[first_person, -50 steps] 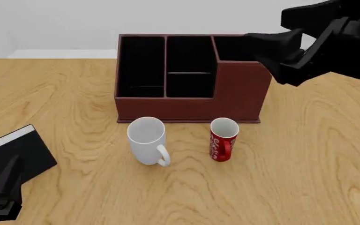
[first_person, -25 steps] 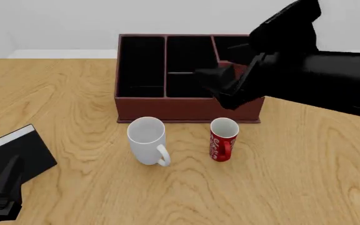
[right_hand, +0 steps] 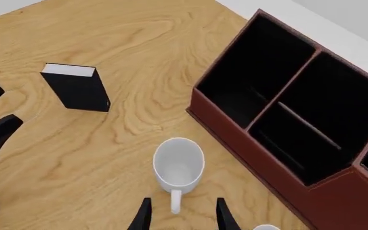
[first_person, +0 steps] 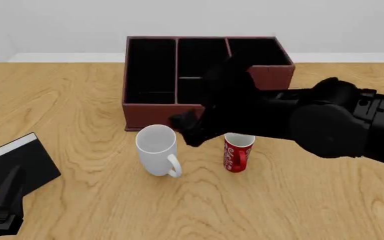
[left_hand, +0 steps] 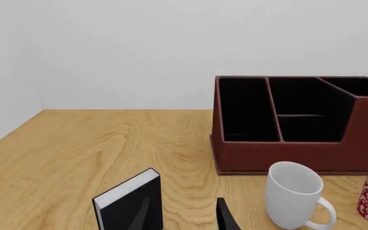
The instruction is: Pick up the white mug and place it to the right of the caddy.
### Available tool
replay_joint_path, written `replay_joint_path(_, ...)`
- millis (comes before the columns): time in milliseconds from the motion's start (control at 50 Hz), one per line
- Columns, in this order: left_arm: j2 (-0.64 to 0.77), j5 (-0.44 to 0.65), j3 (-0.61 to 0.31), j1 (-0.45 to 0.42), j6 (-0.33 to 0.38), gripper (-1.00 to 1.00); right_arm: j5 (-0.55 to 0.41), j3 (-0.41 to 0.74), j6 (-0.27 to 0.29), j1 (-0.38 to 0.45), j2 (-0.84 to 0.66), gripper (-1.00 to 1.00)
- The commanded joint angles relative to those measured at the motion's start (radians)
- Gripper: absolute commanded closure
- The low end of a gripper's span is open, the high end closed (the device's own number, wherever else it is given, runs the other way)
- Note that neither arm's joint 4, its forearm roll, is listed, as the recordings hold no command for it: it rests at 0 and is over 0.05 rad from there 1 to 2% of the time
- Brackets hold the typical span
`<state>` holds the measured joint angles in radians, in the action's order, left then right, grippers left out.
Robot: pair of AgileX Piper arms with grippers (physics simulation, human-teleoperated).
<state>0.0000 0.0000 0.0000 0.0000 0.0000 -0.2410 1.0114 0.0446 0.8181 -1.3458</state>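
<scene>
**White mug not yet grasped; right gripper closing in from above**

Pale walls stand behind a wood-grain worktop (first_person: 78, 100), and every place below is given relative to the caddy (first_person: 199, 112), the large reddish-brown organiser near the far middle.

Far to the caddy's left and much nearer the camera, the left gripper (first_person: 5, 200) sits low at the edge of the front view, holding nothing; in its own wrist view its two fingertips (left_hand: 224, 218) stand apart. Just beyond it lies a black book-like box (first_person: 20, 162) with a white edge, well apart from the caddy.

In front of the caddy's left half stands the white mug (first_person: 157, 150), upright on the worktop, near the front wall but not touching it, handle turned toward the camera side. Nothing grips it, so the pick-up is not done.

Over the caddy's front wall, just beside the mug, hangs the right gripper (first_person: 186, 131). Its wrist view shows the fingers (right_hand: 223, 215) spread, with the mug handle lying roughly between them and the mug's open mouth (right_hand: 178, 163) just ahead.

In front of the caddy's right half stands a red mug (first_person: 237, 152), partly under the right arm.

To the caddy's right the placing spot is largely hidden by the right arm. By my reading, the approach is near its end; the grasp, lift, carry and set-down all remain.
</scene>
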Motion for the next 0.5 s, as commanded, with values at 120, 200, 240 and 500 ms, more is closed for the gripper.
replay_joint_path(120, 0.0, 0.0, 0.0, 0.0, 0.0, -1.0, 0.022, 0.016, -0.065, 0.047, -0.159, -1.0)
replay_joint_path(200, 0.0, 0.0, 0.0, 0.0, 0.0, -1.0, 0.022, 0.019, -0.068, 0.047, -0.191, -1.0)
replay_joint_path(240, 0.0, 0.0, 0.0, 0.0, 0.0, -1.0, 0.029, 0.014, -0.066, 0.044, -0.187, -1.0)
replay_joint_path(500, 0.0, 0.0, 0.0, 0.0, 0.0, -1.0, 0.063, -0.011, -0.085, 0.035, -0.224, -1.0)
